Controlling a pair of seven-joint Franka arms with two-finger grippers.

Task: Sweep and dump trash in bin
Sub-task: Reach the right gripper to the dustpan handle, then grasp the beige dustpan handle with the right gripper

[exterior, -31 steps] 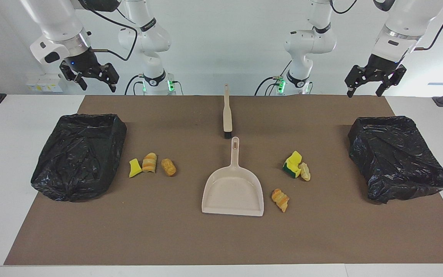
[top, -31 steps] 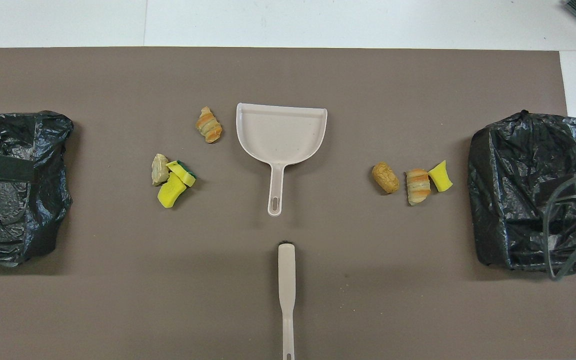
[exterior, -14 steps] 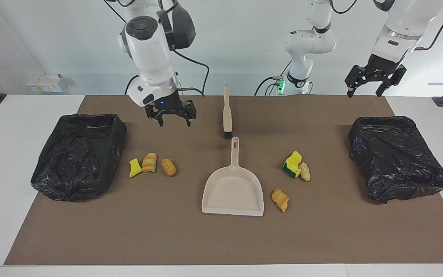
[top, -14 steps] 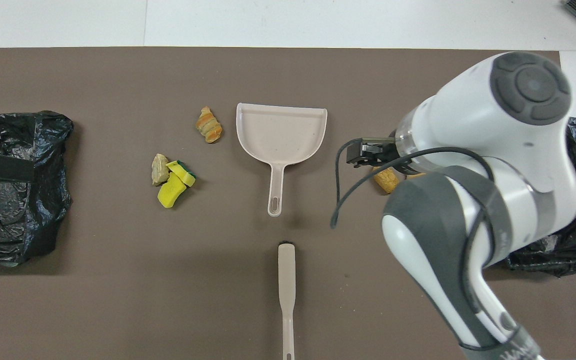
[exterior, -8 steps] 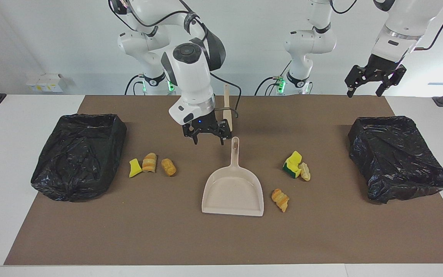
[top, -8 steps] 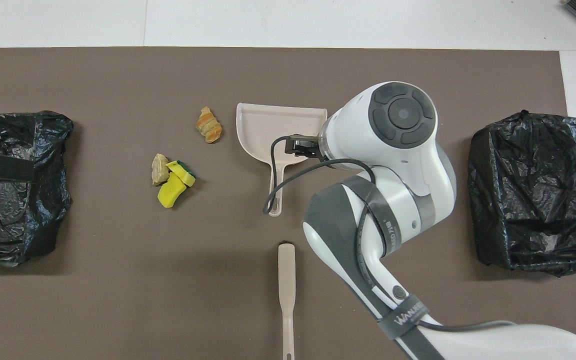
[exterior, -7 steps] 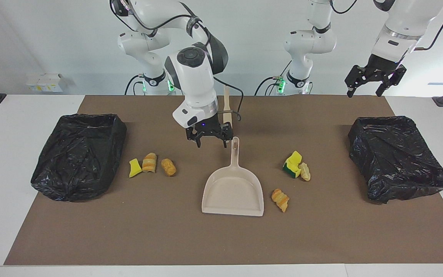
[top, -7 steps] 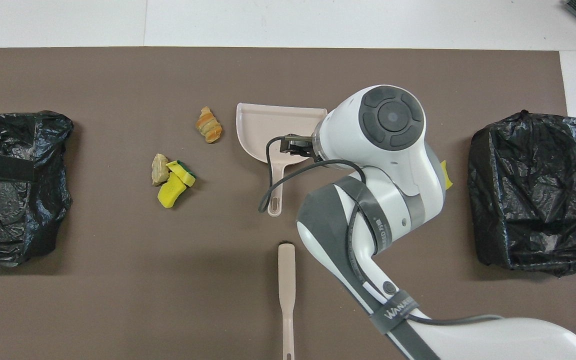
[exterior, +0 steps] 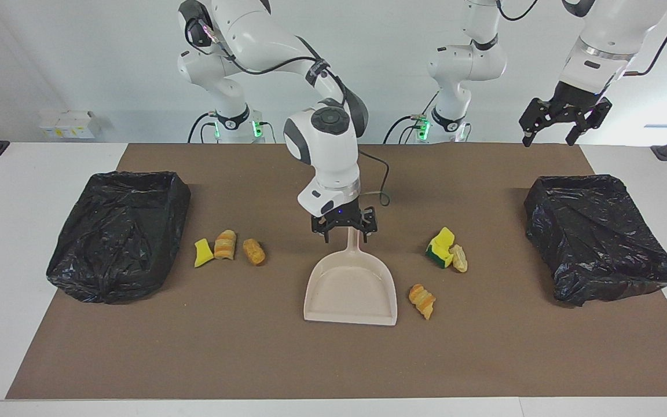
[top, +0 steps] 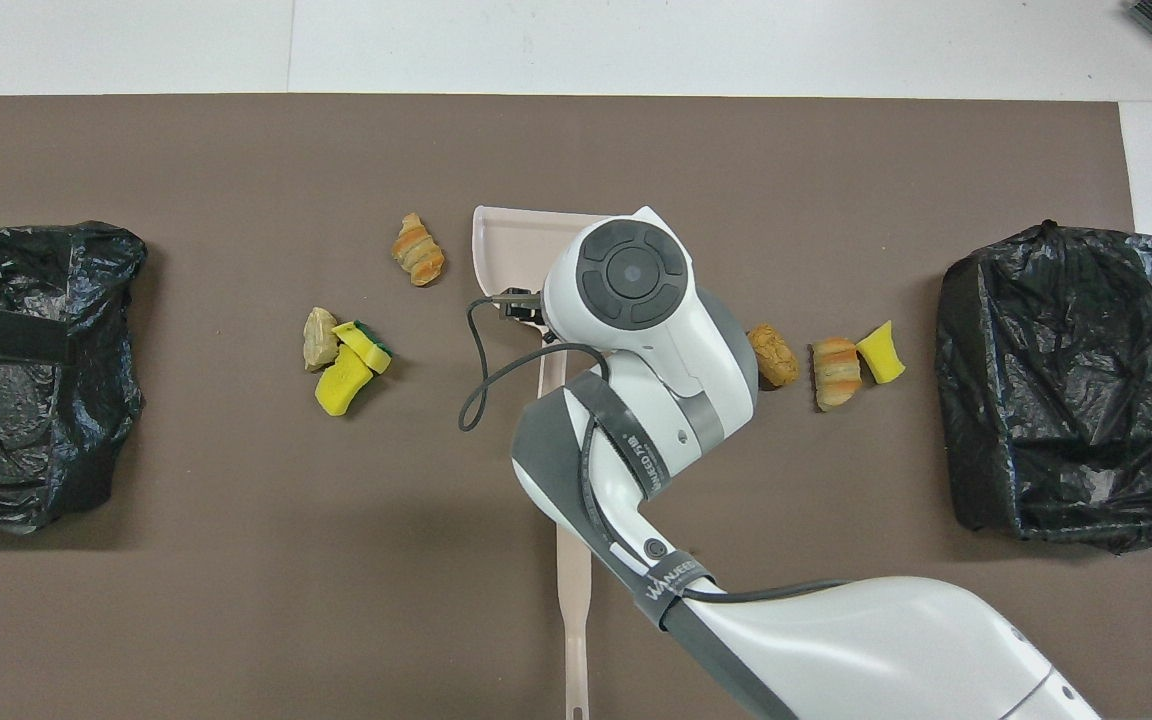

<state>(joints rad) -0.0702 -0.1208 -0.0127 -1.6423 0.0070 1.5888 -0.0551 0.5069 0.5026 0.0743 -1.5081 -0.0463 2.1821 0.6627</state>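
Right claw point(exterior: 344, 234), earlier high by the right bin, now above dustpan handle point(exterior: 352, 240), open.

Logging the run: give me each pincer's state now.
Right pincer: open, hovering above the dustpan handle, not gripping it.
Left pincer: open, empty, waiting above the left arm's end of the table.

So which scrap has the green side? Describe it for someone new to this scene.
Start at the beige dustpan mid-mat and go toward the left arm's bin. Three scraps lie there; the green-sided sponge chunk touches a tan lump, and it alone shows a dark green face under bright yellow.
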